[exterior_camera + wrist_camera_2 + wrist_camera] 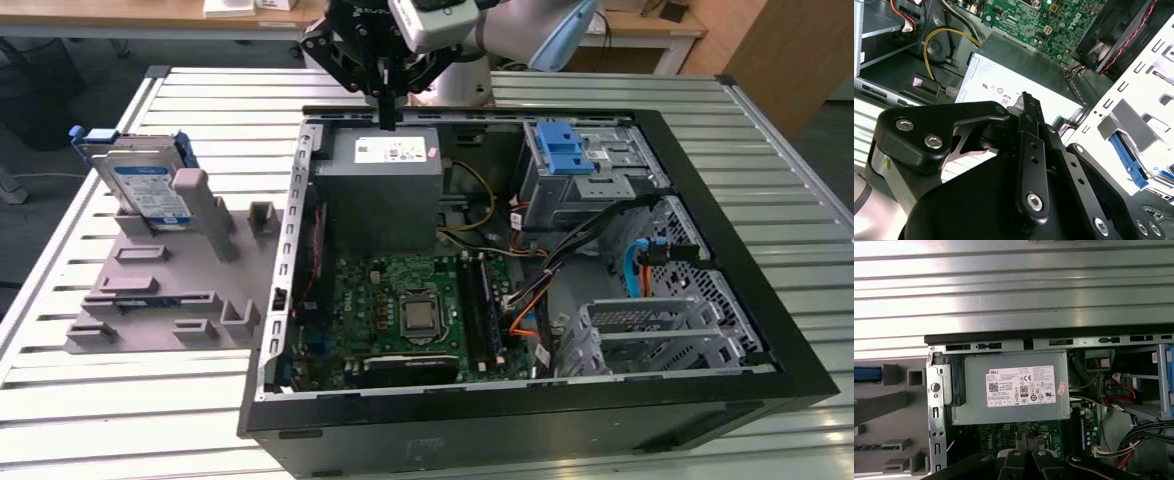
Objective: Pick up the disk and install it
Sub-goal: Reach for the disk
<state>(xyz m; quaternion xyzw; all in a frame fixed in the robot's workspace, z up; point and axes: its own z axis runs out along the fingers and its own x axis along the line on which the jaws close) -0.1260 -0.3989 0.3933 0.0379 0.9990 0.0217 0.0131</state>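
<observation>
In the exterior view the disk [144,188] stands on edge in a grey rack [160,305] on the slatted metal desk [747,150], at the exterior view's left of the open computer case [534,425]; its long axis is near upright, leaning slightly; it is silver, with a white-and-blue label and a blue bracket; the hand [387,124] hangs pinched shut and empty over the power supply [384,190]. In the second wrist view the hand [1026,100] is closed above the power supply [1024,62]; in the first wrist view the hand [1026,439] likewise grips nothing.

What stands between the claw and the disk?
The claw hangs above the power supply in the case; the disk stands upright on the grey stand outside, to the exterior view's left. Only the case's side wall lies between, apparently below the claw.
</observation>
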